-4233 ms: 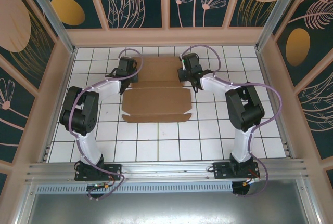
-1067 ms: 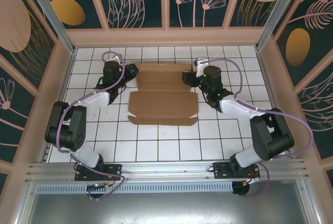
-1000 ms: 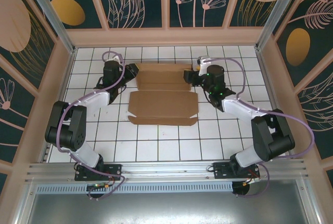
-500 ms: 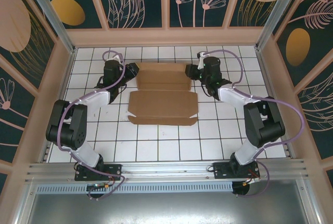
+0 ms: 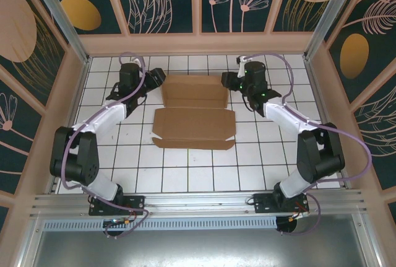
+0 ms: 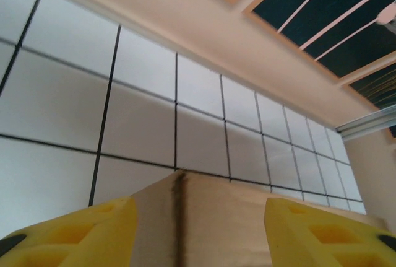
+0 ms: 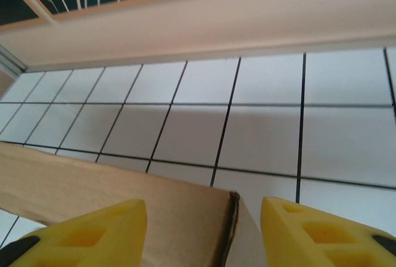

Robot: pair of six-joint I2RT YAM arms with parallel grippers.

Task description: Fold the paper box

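Covering the cell floor, the surface [image 5: 185,168] was white tile w/ dark grout lines. It was boxed in by a beige kerb and dark teal wall panels [image 5: 161,0] printed w/ leaves and orange discs. Metal posts [image 5: 57,16] stood at the far corners and a metal rail [image 5: 198,204] ran along the near edge.

The paper box [image 5: 195,124] lay mid-surface: near panel flat, far section creased. The left hand [image 5: 157,77] sat at its far-left corner and the right hand [image 5: 228,81] at its far-right corner. In both wrist views the yellow fingers [image 6: 74,233] [image 7: 93,233] stood wide apart w/ a cardboard corner showing between them; contact couldn't be told.

Vs. half a sec before, both hands had shifted slightly toward the far wall and the left arm stretched straighter. The box hadn't visibly moved.
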